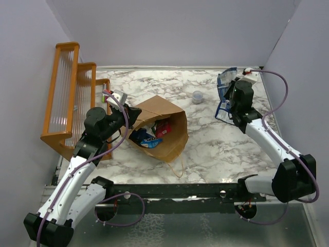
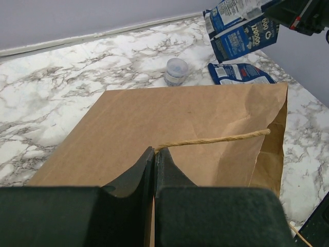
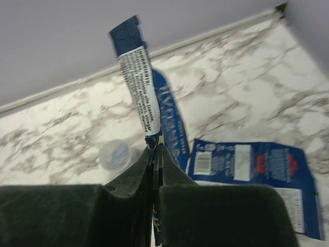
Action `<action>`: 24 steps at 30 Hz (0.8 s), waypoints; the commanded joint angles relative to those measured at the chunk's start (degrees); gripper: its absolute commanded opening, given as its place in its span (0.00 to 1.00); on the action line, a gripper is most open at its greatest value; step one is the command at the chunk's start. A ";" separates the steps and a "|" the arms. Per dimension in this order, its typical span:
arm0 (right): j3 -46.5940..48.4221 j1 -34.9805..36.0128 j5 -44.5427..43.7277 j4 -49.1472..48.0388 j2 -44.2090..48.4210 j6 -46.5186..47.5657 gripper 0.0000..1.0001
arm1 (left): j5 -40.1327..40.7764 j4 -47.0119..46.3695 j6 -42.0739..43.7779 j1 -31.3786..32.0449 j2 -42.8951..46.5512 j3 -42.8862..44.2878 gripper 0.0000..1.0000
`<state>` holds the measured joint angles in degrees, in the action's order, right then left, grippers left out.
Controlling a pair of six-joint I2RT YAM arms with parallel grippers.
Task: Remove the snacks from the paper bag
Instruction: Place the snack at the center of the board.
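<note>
Underneath everything, the counter: hard, glossy, marble-patterned, slick under paper and foil. Along its left edge, an orange rack of rigid wooden frames with clear ribs. Left of centre, the paper bag, tipped on its side with the mouth open toward the near right corner: thin brown kraft, creased, light, stiff enough to hold a boxy shape, probably quick to buckle or tear. Best taken at the doubled rim or the twisted cord handle. Pinched at that handle by the left end effector, fingers pressed together on the cord. Inside the mouth, the snacks, blue and red. Likely featherweight, crinkly, slippery and puffed, with crushable contents, so better nipped at a flat crimped end seal. Over the far right corner, the right end effector, clamped on the end of a blue packet. Flat on the counter below, a second blue packet. Toward the far edge, between bag and right arm, a small clear round cup.
</note>
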<state>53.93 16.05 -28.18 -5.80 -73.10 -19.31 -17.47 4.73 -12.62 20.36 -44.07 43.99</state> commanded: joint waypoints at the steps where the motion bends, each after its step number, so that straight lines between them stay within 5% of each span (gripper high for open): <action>1: 2.58 -0.78 12.49 2.86 -1.91 -10.22 0.02 | -1.26 -1.32 0.43 -0.39 0.95 -0.39 0.00; 11: 0.30 -11.20 27.32 3.99 -6.52 -21.74 0.02 | -1.51 -1.31 0.26 -0.62 0.39 -0.57 0.00; 20: -8.20 -16.83 22.72 5.78 -5.29 -23.23 0.02 | -2.23 -1.57 -0.04 -1.00 -0.24 -0.83 0.00; 24: -9.71 -16.93 12.81 9.86 -3.34 -25.10 0.21 | -2.47 -1.66 -0.10 -1.27 -0.32 -0.83 0.00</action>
<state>45.30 -0.75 -5.82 0.19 -79.31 -42.02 -18.68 4.51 -12.69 19.75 -44.34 43.57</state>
